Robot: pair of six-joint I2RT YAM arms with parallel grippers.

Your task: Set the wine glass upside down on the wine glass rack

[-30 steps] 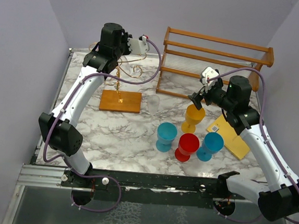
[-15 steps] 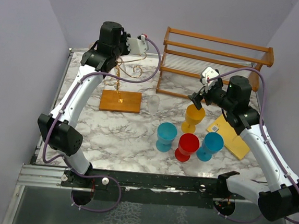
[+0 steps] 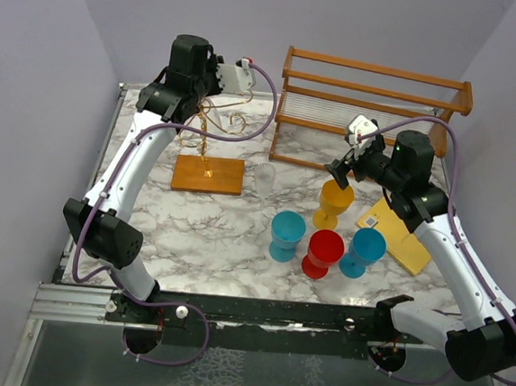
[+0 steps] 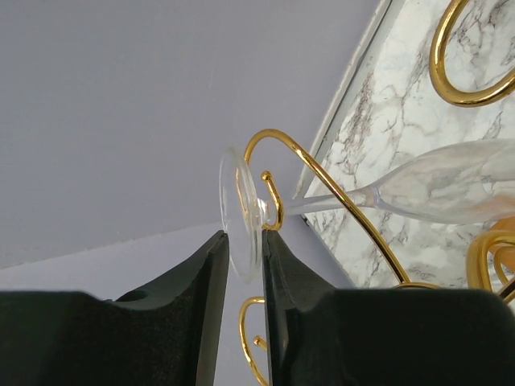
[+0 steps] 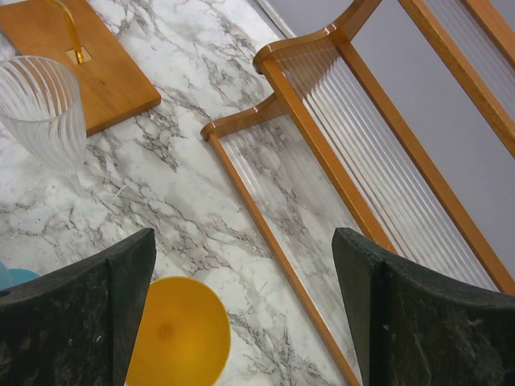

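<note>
The wine glass (image 4: 241, 213) is clear; its round foot sits between my left gripper's (image 4: 243, 265) black fingers, which are opening around it. Its stem lies in a gold curled arm (image 4: 338, 193) of the wine glass rack, and the bowl (image 4: 451, 189) points away to the right over the marble. In the top view the rack's post (image 3: 204, 139) stands on its orange-brown base (image 3: 207, 174), with my left gripper (image 3: 196, 71) high beside it at the far left. My right gripper (image 5: 241, 265) is open and empty above a yellow goblet (image 5: 179, 334).
A clear ribbed tumbler (image 3: 265, 179) stands right of the rack base. The yellow goblet (image 3: 334, 202), two blue goblets (image 3: 287, 234) (image 3: 364, 250) and a red one (image 3: 324, 252) cluster mid-table. A wooden slatted shelf (image 3: 374, 104) is at the back right, a yellow board (image 3: 399, 232) beneath my right arm.
My left wrist has shifted slightly to the left and back at the rack's top. The right arm has not moved.
</note>
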